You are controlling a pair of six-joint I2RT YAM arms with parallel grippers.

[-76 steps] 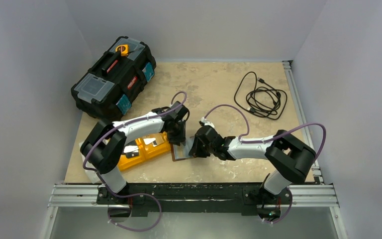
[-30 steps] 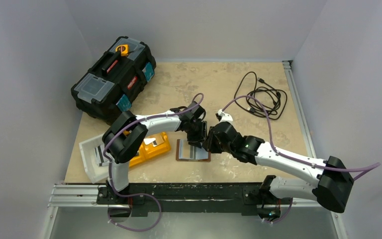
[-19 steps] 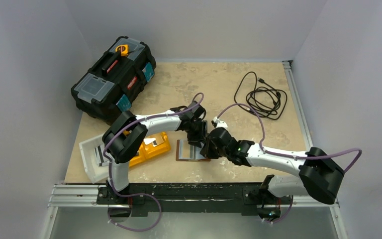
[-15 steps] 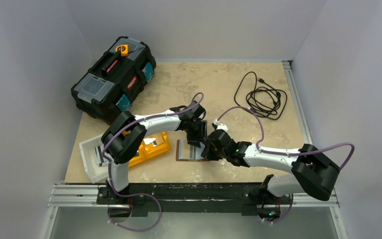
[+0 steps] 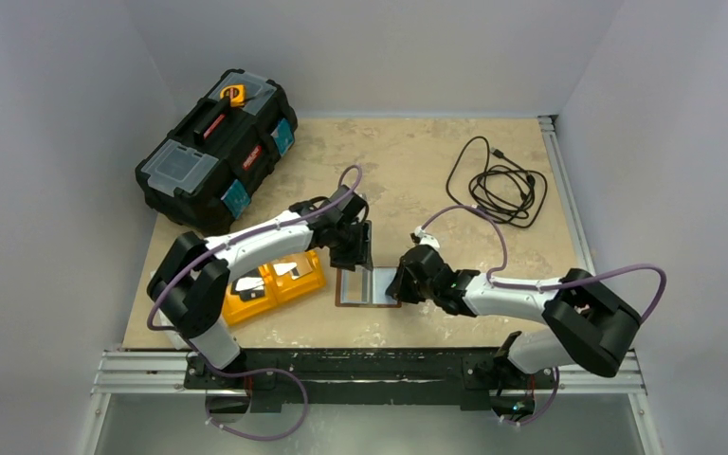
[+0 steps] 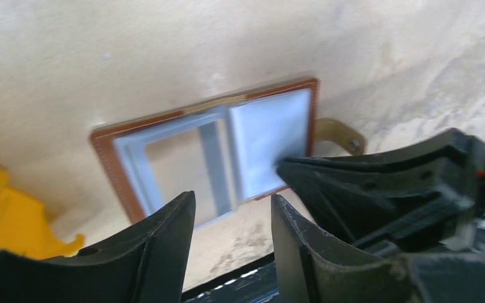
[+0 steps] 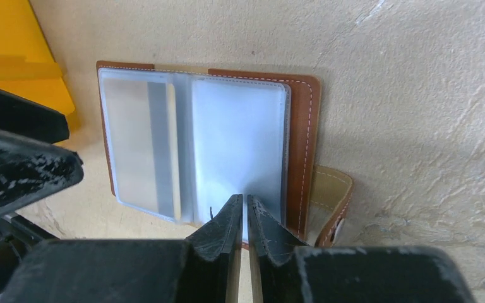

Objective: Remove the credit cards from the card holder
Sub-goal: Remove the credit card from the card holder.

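Observation:
The card holder (image 5: 360, 287) lies open and flat on the table, brown border around pale grey-blue sleeves. It also shows in the left wrist view (image 6: 265, 126) and the right wrist view (image 7: 240, 132), with its snap tab (image 7: 331, 189) sticking out to the side. A greyish card (image 7: 140, 148) with a darker stripe seems to sit in the sleeve on the orange-tray side. My right gripper (image 5: 400, 284) (image 7: 245, 199) is shut, its tips pressed on the holder's tab-side half. My left gripper (image 5: 358, 248) (image 6: 232, 199) is open and empty, hovering just behind the holder.
An orange tray (image 5: 311, 277) holding a few card-like items sits left of the holder, partly under my left arm. A black toolbox (image 5: 218, 147) stands at the back left. A coiled black cable (image 5: 498, 185) lies at the back right.
My left gripper has lifted off the holder and drawn back to the left, and that arm now covers the white tray. My right arm has folded in, its gripper staying at the holder's right edge.

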